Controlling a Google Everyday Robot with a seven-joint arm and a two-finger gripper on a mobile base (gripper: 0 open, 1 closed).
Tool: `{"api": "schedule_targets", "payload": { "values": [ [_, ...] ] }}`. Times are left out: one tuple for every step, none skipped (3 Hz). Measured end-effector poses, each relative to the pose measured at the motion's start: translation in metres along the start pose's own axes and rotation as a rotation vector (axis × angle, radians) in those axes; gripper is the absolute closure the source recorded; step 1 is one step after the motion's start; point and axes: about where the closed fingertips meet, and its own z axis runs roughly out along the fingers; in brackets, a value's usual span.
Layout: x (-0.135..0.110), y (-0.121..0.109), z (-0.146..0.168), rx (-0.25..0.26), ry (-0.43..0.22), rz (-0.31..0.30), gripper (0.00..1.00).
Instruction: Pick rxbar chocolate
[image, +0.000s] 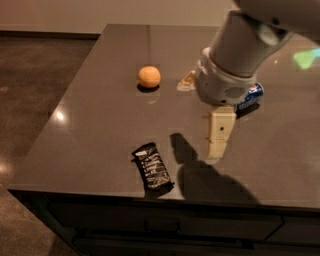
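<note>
The rxbar chocolate (153, 166), a flat black foil-wrapped bar with white lettering, lies on the dark table (100, 115) near its front edge. My gripper (200, 120) hangs above the table to the right of the bar and a little behind it, not touching it. It is open and empty. One cream finger (220, 132) points down toward the table, and the other finger (187, 82) shows beside the wrist. The arm comes in from the top right.
An orange round fruit (149, 76) sits at the back middle of the table. A blue soda can (250, 96) lies on its side behind my wrist, partly hidden by it. The table's front edge runs just below the bar.
</note>
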Motion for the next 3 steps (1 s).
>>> {"api": "schedule_targets", "payload": {
  "values": [
    [-0.018, -0.001, 0.024, -0.052, 0.008, -0.099, 0.0],
    [-0.031, 0.007, 0.05, -0.124, 0.011, -0.203, 0.0],
    [-0.038, 0.014, 0.064, -0.164, 0.012, -0.254, 0.0]
  ]
}}
